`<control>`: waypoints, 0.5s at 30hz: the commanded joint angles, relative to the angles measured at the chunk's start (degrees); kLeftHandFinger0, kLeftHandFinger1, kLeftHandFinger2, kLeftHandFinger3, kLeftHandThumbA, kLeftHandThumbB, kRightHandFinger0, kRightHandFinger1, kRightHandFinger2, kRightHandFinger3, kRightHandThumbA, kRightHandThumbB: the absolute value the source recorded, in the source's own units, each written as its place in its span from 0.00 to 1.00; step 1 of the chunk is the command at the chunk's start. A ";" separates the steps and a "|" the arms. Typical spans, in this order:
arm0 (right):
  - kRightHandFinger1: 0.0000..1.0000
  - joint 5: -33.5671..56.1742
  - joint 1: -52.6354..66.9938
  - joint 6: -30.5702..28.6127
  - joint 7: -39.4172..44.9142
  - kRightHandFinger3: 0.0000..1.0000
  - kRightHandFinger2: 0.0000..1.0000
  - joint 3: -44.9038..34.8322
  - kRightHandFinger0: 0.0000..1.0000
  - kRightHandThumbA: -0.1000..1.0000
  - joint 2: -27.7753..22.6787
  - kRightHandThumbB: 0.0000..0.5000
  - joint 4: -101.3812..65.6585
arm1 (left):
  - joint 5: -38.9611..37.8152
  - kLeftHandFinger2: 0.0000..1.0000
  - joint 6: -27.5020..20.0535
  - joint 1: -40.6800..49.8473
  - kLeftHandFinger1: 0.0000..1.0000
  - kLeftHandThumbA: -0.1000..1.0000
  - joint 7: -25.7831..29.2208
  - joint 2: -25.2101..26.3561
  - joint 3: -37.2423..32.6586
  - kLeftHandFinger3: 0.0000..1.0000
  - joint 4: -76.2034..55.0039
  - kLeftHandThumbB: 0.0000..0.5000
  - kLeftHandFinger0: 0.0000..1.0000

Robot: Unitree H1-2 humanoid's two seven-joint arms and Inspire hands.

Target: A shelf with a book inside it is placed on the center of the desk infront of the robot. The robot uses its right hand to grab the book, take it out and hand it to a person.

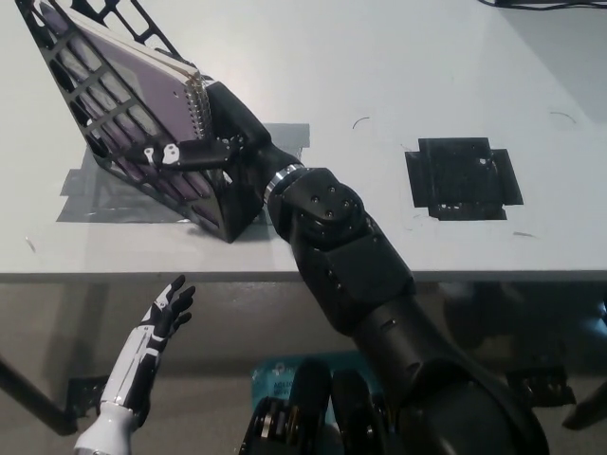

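A black mesh shelf (104, 142) stands tilted at the left of the white desk (379, 85). Inside it leans a purple spiral-bound book (142, 85), its wire spine facing right. My black right hand (213, 133) reaches into the shelf's open side and is closed around the book's spine edge, with one finger stretched across the shelf's front. My white left hand (161, 318) rests below the desk's front edge at the lower left, fingers spread and holding nothing.
Grey tape (81, 194) lies under the shelf on the desk. A square of black tape (462, 177) marks the desk to the right. The desk's front edge runs across the picture just below the shelf.
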 commanded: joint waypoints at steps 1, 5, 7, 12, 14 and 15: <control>1.00 -1.45 -3.88 -3.31 -1.13 1.00 1.00 0.25 1.00 1.00 1.06 0.73 -0.47 | -0.84 1.00 -1.05 -1.22 1.00 1.00 -0.76 0.73 0.29 1.00 -1.48 0.55 1.00; 0.68 -2.21 -4.07 -1.17 -2.44 0.76 0.69 0.29 0.71 1.00 0.65 0.48 -0.73 | -0.24 1.00 -1.04 -1.49 1.00 1.00 -0.66 0.68 0.07 1.00 -1.39 0.54 1.00; 0.32 -4.16 -4.09 -0.36 -4.25 0.40 0.34 1.10 0.34 1.00 0.45 0.37 -1.14 | 0.11 1.00 -0.86 -1.52 1.00 1.00 -0.72 0.85 -0.05 1.00 -1.46 0.55 1.00; 0.00 -6.02 -3.77 0.06 -9.08 0.00 0.00 0.77 0.00 1.00 1.42 0.16 -3.43 | 0.76 1.00 -0.64 -1.71 1.00 1.00 -0.63 0.98 -0.14 1.00 -1.72 0.54 1.00; 0.00 -5.95 -3.57 -0.35 -9.33 0.00 0.00 0.57 0.00 1.00 1.73 0.13 -3.79 | 0.99 1.00 -0.81 -1.48 1.00 1.00 -0.61 1.16 -0.12 1.00 -1.81 0.53 1.00; 0.00 -6.05 -3.43 -0.34 -9.67 0.00 0.00 0.53 0.00 1.00 1.79 0.13 -4.23 | 0.96 1.00 -0.77 -1.45 1.00 1.00 -0.60 1.12 -0.12 1.00 -1.85 0.55 1.00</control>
